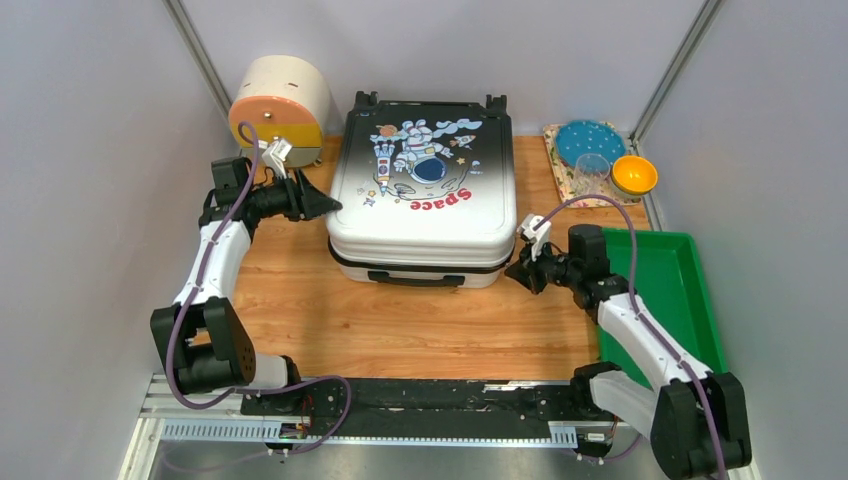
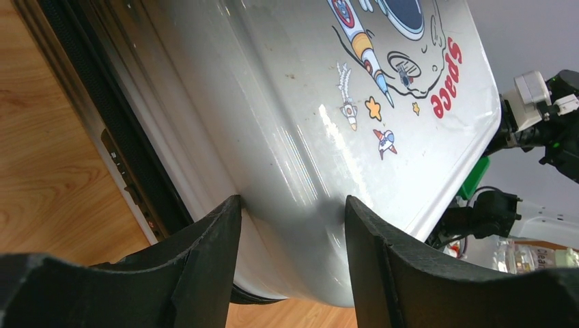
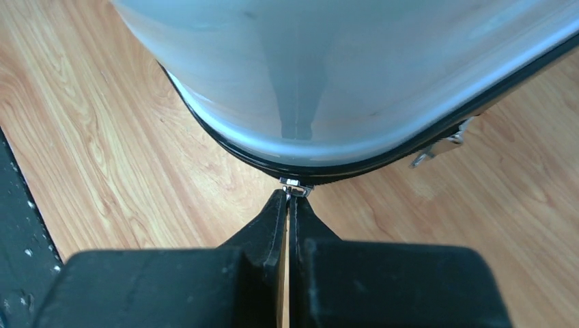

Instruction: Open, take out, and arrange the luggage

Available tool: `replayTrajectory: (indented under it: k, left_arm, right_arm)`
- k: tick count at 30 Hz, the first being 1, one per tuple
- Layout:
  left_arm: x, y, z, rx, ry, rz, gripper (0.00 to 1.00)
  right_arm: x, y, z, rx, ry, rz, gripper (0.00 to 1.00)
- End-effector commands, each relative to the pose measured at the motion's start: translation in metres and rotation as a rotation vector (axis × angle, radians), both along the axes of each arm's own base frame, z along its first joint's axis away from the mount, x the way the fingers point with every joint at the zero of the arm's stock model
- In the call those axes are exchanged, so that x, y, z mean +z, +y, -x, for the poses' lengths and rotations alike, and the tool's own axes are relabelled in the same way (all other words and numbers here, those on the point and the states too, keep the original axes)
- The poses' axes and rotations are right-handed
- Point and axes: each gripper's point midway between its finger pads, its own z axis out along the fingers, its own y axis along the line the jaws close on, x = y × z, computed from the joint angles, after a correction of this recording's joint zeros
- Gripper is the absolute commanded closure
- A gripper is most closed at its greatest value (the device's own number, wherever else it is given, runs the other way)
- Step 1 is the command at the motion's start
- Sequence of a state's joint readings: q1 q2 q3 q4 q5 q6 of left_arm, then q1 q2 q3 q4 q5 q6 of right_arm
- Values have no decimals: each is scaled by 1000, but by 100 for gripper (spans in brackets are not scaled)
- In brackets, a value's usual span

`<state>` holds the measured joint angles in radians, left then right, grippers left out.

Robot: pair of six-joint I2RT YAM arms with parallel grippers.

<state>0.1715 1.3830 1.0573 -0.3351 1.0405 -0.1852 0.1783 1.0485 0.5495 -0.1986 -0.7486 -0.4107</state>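
Right wrist view puts me at the opening step. My right fingers (image 3: 270, 220) are pressed fully together, with the small silver zipper pull (image 3: 295, 186) at their very tips, on the black zip line at the near right corner of the luggage (image 1: 422, 200). The case lies flat and closed on the tabletop (image 1: 330, 320), astronaut side up, wheels toward the far wall.

My left fingers (image 2: 213, 236) stand well apart against the case's left side, its rounded edge between them. They look set to brace the shell, though I cannot tell whether they press on it.

Next, as I judge it, the pull must be drawn along the seam around the corner while the left side steadies the case.

How much of the pull sits between the tips is hidden. A second metal tab (image 3: 437, 147) farther along the seam is blurred. How far the zip is undone, I cannot tell.
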Motion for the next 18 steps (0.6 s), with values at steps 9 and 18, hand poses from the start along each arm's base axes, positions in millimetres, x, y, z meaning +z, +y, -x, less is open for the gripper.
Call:
replayTrajectory:
  k: [9, 18]
  left_arm:
    - [-48, -21, 29, -24, 179, -2, 38]
    - [-52, -26, 38, -22, 195, 31, 38]
  right_arm:
    - [46, 66, 19, -213, 3, -186, 100]
    - [70, 99, 13, -292, -14, -259, 100]
